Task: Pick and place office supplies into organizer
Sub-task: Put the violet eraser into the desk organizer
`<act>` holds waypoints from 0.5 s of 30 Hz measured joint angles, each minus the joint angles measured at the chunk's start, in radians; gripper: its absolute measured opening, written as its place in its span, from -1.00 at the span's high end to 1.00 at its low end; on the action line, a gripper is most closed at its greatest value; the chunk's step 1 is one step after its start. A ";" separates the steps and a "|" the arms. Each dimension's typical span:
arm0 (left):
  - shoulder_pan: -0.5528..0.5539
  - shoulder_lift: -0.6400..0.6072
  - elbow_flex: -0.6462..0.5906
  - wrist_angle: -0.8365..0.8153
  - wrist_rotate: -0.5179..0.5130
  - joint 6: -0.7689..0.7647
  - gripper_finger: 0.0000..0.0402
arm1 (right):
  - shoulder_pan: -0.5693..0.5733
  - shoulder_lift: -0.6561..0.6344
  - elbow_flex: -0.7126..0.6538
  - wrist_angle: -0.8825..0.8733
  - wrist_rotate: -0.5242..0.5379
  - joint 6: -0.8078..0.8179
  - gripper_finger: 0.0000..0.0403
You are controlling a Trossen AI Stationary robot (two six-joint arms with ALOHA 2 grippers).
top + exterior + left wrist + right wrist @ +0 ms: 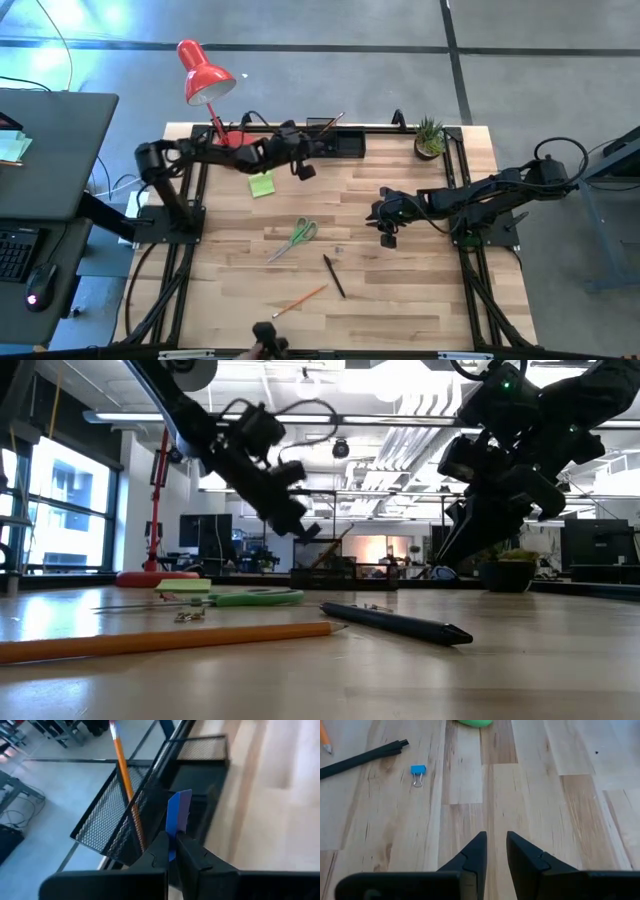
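My left gripper (305, 168) hangs just off the near left corner of the black mesh organizer (338, 143), shut on a small blue-purple block (178, 815). An orange pencil (127, 785) leans inside the organizer against its mesh wall. My right gripper (386, 230) hovers over bare wood at the table's right, open by a narrow gap (495, 842). Lying flat on the table are the green-handled scissors (297, 237), the lime sticky-note pad (262, 185), a dark pen (333, 275), another pencil (300, 300) and a blue binder clip (418, 770). My left gripper pinches the block's lower end (172, 842) between its two fingertips. The block sticks out past the fingertips toward the organizer (150, 795) and is lifted clear of the table.
A red desk lamp (205, 75) stands at the far left corner and a small potted plant (430, 137) at the far right. Black frame rails run along the table's left and right edges. Bare wood lies between the scissors and my right gripper.
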 joint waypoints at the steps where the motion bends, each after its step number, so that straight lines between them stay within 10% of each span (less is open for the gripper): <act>1: 0.010 0.014 0.000 0.008 0.000 0.003 0.99 | 0.000 0.000 0.000 0.000 0.001 0.000 0.67; 15: 0.039 0.194 0.263 -0.323 0.016 0.001 0.95 | -0.002 0.000 0.000 0.002 0.004 -0.001 0.67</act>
